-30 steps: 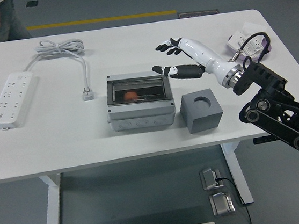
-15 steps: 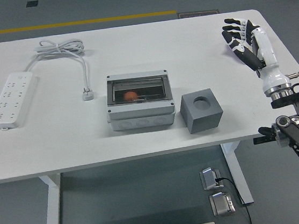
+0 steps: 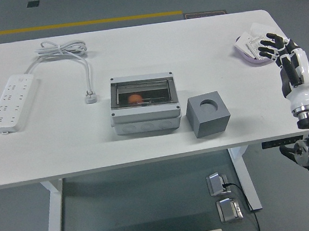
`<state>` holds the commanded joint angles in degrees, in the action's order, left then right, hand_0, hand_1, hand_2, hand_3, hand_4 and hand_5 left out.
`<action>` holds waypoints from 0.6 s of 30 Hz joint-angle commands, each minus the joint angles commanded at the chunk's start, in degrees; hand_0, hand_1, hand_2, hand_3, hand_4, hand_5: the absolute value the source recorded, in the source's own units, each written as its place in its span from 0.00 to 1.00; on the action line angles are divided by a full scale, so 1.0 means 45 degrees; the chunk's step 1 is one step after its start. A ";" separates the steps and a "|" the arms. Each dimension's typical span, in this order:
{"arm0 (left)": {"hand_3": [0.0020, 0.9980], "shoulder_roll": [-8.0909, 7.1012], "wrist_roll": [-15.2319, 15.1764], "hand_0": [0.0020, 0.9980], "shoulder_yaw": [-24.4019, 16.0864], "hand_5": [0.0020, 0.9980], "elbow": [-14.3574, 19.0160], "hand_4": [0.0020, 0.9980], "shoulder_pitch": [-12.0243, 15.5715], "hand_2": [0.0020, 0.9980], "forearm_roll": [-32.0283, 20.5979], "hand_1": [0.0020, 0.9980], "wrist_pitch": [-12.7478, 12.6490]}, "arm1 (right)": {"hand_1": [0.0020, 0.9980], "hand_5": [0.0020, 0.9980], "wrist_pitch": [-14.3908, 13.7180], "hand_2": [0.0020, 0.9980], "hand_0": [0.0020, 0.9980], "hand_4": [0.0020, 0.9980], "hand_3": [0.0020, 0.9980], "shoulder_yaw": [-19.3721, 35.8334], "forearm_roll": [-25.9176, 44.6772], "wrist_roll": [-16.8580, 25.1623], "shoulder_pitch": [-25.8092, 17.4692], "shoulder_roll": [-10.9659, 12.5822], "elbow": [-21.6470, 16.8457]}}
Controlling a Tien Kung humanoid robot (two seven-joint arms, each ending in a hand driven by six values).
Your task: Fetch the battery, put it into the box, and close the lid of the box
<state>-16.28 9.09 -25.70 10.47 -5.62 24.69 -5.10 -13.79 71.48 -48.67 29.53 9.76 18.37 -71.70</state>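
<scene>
Standing on grey floor (image 3: 130, 1): white table (image 3: 62, 142), yellow line (image 3: 77, 24) behind.

A white power strip (image 3: 12, 102) lay flat near the left end of the white bench (image 3: 135, 45), its white cord (image 3: 63, 49) looped at the far side and ending in a plug (image 3: 90, 96). A grey cube (image 3: 208, 114) with a round hole in its top stood near the front edge. A small white packet (image 3: 252, 46) rested near the far right corner
</scene>
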 joint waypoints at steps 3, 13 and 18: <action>0.60 0.0016 -0.0036 0.63 0.0092 0.09 -0.0005 0.67 0.0002 0.61 -0.0121 0.70 -0.0001 | 0.63 0.73 -0.0002 0.66 0.67 0.91 0.68 -0.0047 -0.0040 -0.0041 -0.0074 -0.0087 -0.0063; 0.60 0.0050 -0.0055 0.63 0.0131 0.09 -0.0016 0.68 -0.0022 0.61 -0.0208 0.70 0.0005 | 0.63 0.73 -0.0064 0.66 0.68 0.92 0.68 -0.0223 -0.0427 -0.0187 -0.0167 -0.0121 -0.0418; 0.60 0.0054 -0.0094 0.63 0.0206 0.09 -0.0027 0.68 -0.0061 0.61 -0.0300 0.70 0.0010 | 0.64 0.72 -0.0132 0.67 0.69 0.92 0.69 -0.0260 -0.0540 -0.0193 -0.0174 -0.0071 -0.0577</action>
<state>-16.04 8.67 -24.78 10.35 -5.89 23.34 -5.06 -14.39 70.31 -51.10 28.66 8.98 18.05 -74.30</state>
